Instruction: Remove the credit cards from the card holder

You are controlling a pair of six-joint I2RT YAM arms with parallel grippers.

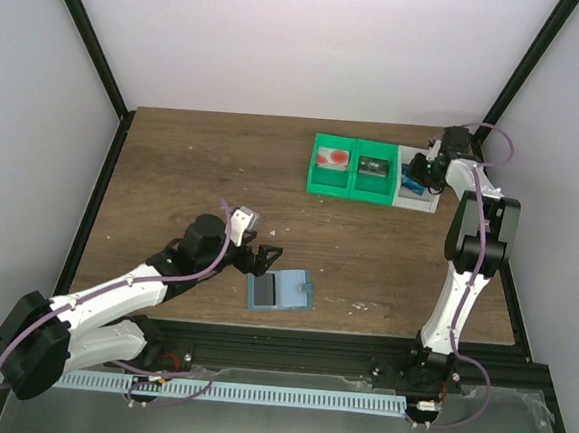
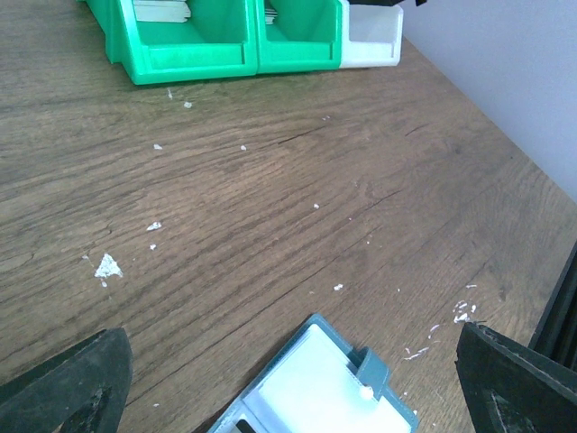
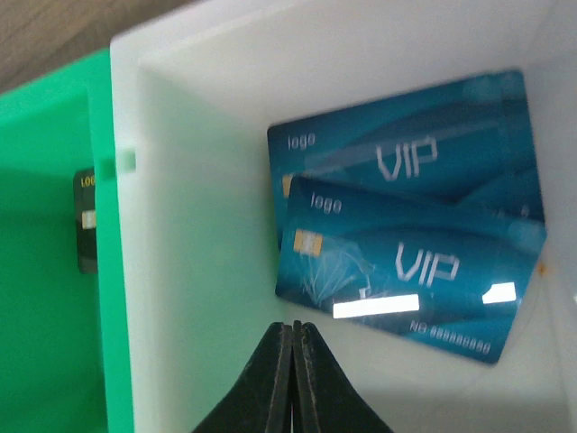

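The light-blue card holder (image 1: 279,290) lies open and flat on the table near the front edge. In the left wrist view it (image 2: 315,388) shows a clear pocket panel and a snap tab. My left gripper (image 1: 261,257) is open and empty, just behind and to the left of the holder, with its fingers (image 2: 68,379) wide apart. My right gripper (image 3: 293,327) is shut with nothing between its fingertips, inside the white bin (image 3: 189,271). Two blue VIP credit cards (image 3: 406,253) lie overlapped in that bin.
Two green bins (image 1: 352,167) stand at the back right, the white bin (image 1: 417,191) beside them. Red cards (image 1: 332,160) lie in the left green bin and a black card (image 3: 86,221) in the right one. White crumbs (image 2: 106,266) dot the wooden table.
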